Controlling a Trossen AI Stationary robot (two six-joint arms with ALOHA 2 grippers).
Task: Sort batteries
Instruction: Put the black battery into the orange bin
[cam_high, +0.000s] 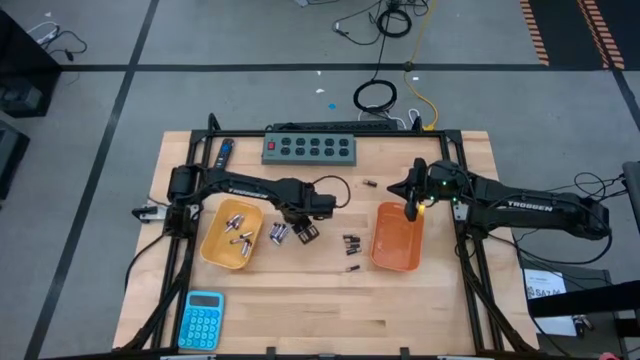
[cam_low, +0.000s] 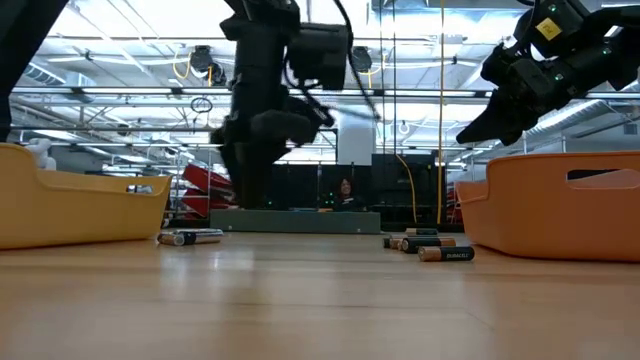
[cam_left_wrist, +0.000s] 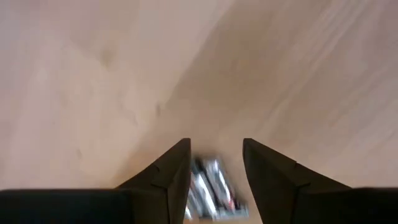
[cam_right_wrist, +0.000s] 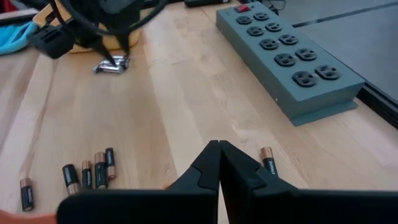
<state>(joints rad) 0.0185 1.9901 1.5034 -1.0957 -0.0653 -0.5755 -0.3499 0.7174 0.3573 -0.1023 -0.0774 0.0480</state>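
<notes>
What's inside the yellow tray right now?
The yellow tray holds several silvery batteries, loose near its middle. From the low view its wall hides them. The left gripper sits beside it near more silvery cells on the table.

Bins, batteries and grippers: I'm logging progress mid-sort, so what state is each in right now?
Yellow bin: holds several silvery batteries.
Orange bin: looks empty.
Silvery batteries: lying on the table beside the yellow bin.
Dark batteries: loose on the table.
Left gripper: fingers apart, above the table beside silvery batteries.
Right gripper: shut, empty, over the orange bin.
</notes>
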